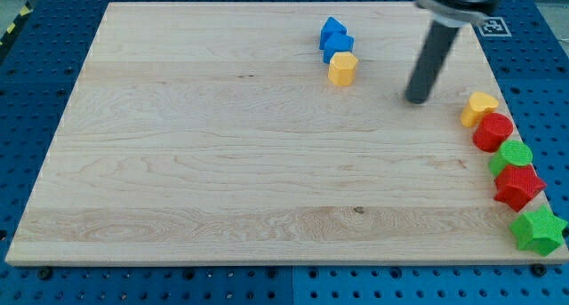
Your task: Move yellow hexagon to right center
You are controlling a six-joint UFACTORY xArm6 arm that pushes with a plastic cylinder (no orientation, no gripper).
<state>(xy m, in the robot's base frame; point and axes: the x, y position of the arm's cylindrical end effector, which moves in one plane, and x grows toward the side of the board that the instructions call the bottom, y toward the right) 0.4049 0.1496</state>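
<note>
Nearest, at the board's (178, 207) right edge, a green star (537, 230) sits at the near right corner, partly over the edge. Just beyond it comes a red star (518, 186), then a green block (510, 156) touching it, a red block (492, 132) of rounded shape, and a yellow heart (479, 108) at the far end of this line. These 5 pieces form a chain running along the right edge, each touching or just beside the next, and they fill the right center area.

My tip (416, 100) rests on the wood left of the yellow heart, apart from it, touching no block. It is a plain rod with nothing clamped or held.

Farther back, the yellow hexagon (342, 68) lies in the far middle of the board, left of my tip and a little beyond it, well apart. Touching its far side are 2 blue blocks (335, 38), stacked in a short row toward the far edge; their exact shapes are hard to tell.
</note>
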